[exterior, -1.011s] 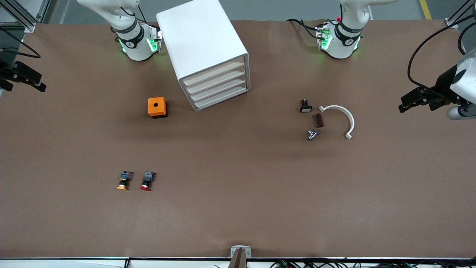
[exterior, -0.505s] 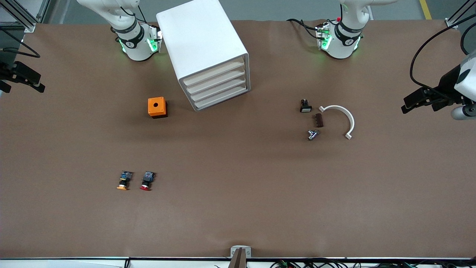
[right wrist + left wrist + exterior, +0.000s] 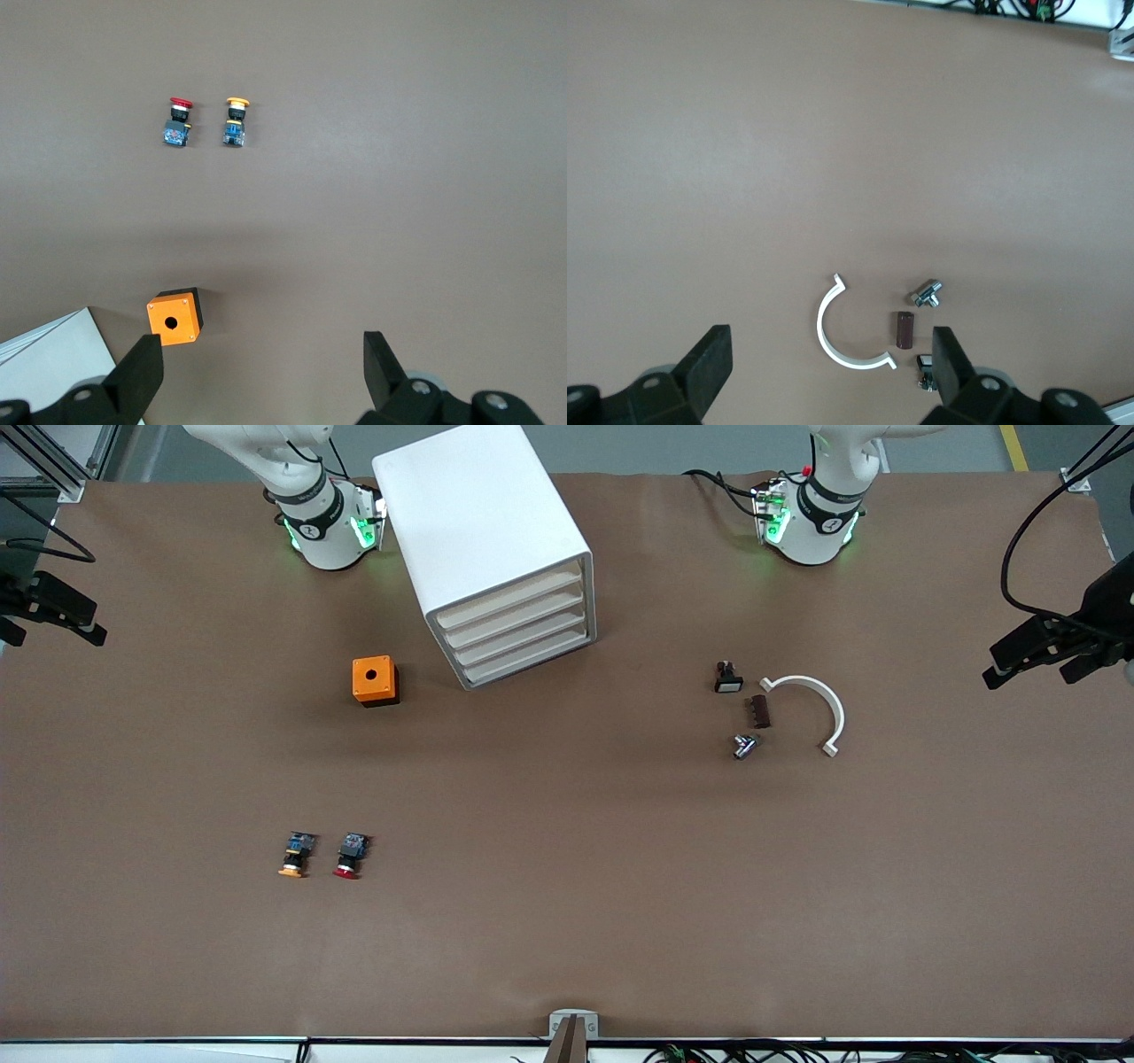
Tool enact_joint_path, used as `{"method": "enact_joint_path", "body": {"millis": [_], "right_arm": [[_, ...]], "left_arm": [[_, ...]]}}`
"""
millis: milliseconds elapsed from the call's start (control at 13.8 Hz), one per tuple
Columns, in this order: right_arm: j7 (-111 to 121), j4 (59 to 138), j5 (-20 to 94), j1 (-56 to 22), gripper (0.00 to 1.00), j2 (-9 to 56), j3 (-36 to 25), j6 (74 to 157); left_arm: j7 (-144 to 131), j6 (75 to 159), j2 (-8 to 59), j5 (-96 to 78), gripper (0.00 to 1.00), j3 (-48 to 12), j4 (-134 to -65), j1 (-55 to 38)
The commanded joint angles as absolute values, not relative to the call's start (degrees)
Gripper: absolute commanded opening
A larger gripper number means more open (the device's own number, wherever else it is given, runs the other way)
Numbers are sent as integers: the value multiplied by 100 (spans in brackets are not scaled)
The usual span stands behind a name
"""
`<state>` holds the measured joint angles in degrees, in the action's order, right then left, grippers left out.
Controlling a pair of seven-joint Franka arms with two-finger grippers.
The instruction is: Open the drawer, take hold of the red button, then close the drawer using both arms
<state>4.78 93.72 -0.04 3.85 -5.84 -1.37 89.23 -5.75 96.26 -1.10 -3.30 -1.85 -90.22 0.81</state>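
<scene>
All 4 drawers of the white cabinet (image 3: 496,558) sit flush, the red button (image 3: 351,856) lies on the table, and the left gripper (image 3: 1032,653) and right gripper (image 3: 55,611) hang wide and empty at the table's ends, fitting start or finish.

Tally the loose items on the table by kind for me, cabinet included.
Mushroom-head push buttons: 2, red-capped button and yellow-capped button
Orange plastic box with a round hole: 1
White plastic drawer cabinet: 1
White curved plastic bracket: 1
Small black-and-white switch part: 1
Dark brown block: 1
Silver metal fitting: 1
Total: 8

Left gripper (image 3: 1028,657) and right gripper (image 3: 55,615) hover, fingers spread.
</scene>
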Motion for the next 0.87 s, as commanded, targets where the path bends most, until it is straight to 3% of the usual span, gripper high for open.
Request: {"method": "enact_joint_path", "body": {"millis": [0, 794], "right_arm": [[466, 9492, -35, 457, 100, -729, -79, 8947], [343, 9606, 35, 457, 100, -808, -79, 8956]], "left_arm": [[-527, 9440, -149, -237, 99, -158, -8947, 62], [-272, 9281, -114, -220, 100, -158, -8903, 53]]}}
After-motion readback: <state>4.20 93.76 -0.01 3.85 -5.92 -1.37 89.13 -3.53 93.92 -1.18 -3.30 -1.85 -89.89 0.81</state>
